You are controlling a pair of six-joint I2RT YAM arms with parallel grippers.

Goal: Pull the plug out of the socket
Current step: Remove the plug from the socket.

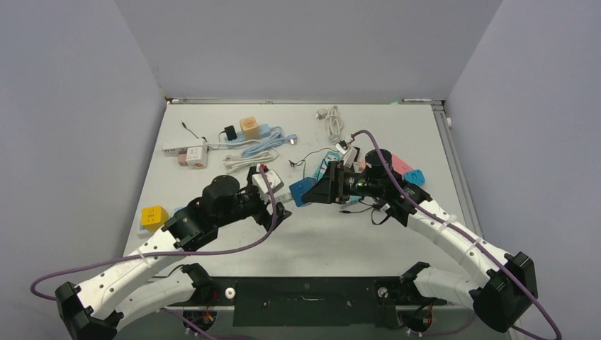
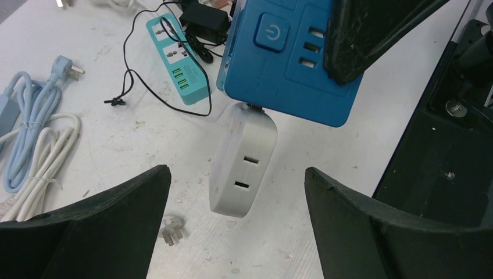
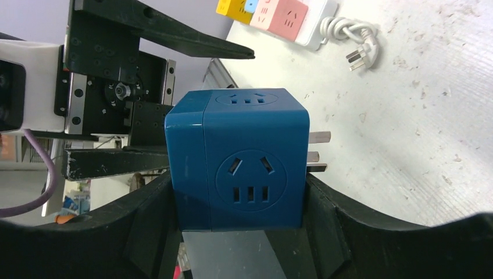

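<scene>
table (image 1: 333, 241): white | on it: yellow cube socket (image 1: 153, 216), teal power strip (image 2: 177, 61), white cable (image 1: 333, 122)

Overhead rear view, wrist close-ups share socket (image 3: 238, 163)

This is looking like a robotics lab cell: plain grey partition walls (image 1: 298, 42) are enclosing a white worktop (image 1: 340, 244), a left arm (image 1: 142, 265) and right arm (image 1: 453, 234) are sitting bolted at its edge, and assorted power strips (image 1: 248, 134) and cables (image 1: 333, 124) are lying scattered.

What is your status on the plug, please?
Right gripper shut on socket. Left gripper open, straddling plug, no contact. Plug seated in socket, not yet pulled. Nothing in the way.
</scene>
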